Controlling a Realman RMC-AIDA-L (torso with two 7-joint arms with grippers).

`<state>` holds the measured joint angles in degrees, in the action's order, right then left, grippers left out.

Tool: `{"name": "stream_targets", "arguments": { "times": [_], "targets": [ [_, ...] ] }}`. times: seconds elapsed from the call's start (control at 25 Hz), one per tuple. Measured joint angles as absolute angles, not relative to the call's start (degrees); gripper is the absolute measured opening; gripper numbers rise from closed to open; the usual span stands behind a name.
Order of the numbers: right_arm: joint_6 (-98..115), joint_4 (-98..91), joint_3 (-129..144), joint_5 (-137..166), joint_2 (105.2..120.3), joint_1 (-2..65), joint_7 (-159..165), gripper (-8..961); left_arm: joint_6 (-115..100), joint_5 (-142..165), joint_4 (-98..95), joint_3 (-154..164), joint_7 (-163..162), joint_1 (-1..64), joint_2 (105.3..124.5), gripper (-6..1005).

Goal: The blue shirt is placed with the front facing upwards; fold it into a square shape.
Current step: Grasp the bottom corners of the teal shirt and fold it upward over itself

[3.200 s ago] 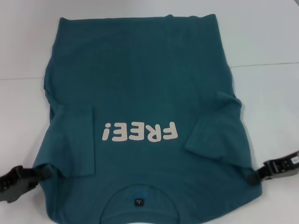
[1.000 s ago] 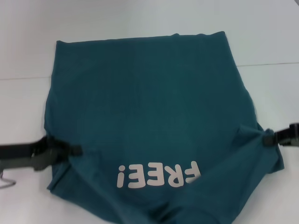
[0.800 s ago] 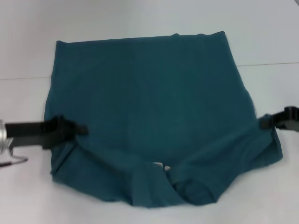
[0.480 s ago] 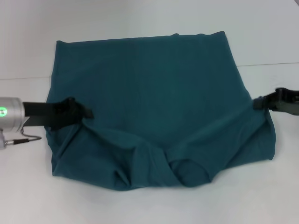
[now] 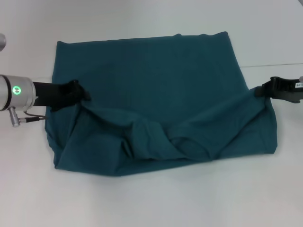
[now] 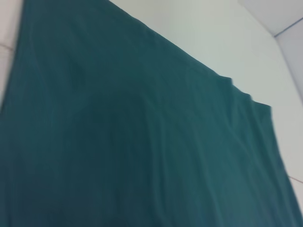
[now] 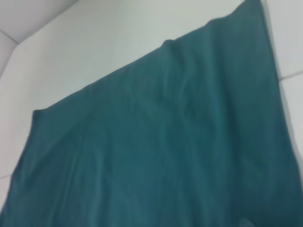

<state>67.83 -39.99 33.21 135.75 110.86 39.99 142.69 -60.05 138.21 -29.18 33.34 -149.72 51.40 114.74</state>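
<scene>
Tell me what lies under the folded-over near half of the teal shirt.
Only plain teal fabric shows on the teal-blue cotton T-shirt; its underlayer and any print are covered. White table surrounds it. Left tool and right tool grip its edges.

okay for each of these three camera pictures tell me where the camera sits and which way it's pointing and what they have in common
Head view: on the robot's head, looking forward and down at the blue shirt on the white table; left gripper and right gripper show at its side edges.
Left wrist view: on the left wrist, facing across the shirt; none of the robot shows.
Right wrist view: on the right wrist, facing the shirt; none of the robot shows.
Shared: all show the shirt's plain teal side and the table.
</scene>
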Motion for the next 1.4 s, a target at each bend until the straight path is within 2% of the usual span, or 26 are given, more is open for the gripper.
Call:
{"name": "stream_targets", "arguments": {
  "times": [0.44,0.88,1.2,1.4],
  "targets": [
    [59.76,-38.09,37.49,143.75,111.3,45.03,144.12,42,-55.18,138.21,-30.6,36.74,-150.51,51.9,114.87,50],
    [53.22,-36.19,41.58,145.71,111.42,48.33,144.25,42,-51.25,140.42,-30.82,36.95,-151.74,54.81,113.97,51],
    [49.01,-34.34,43.21,146.67,111.62,49.21,144.23,42,-48.86,142.25,-31.44,37.0,-152.03,56.1,113.61,52],
    [45.2,-33.99,46.77,146.69,112.25,49.7,144.23,42,-46.88,145.54,-30.86,37.0,-152.62,56.9,113.76,52]
  ]
}}
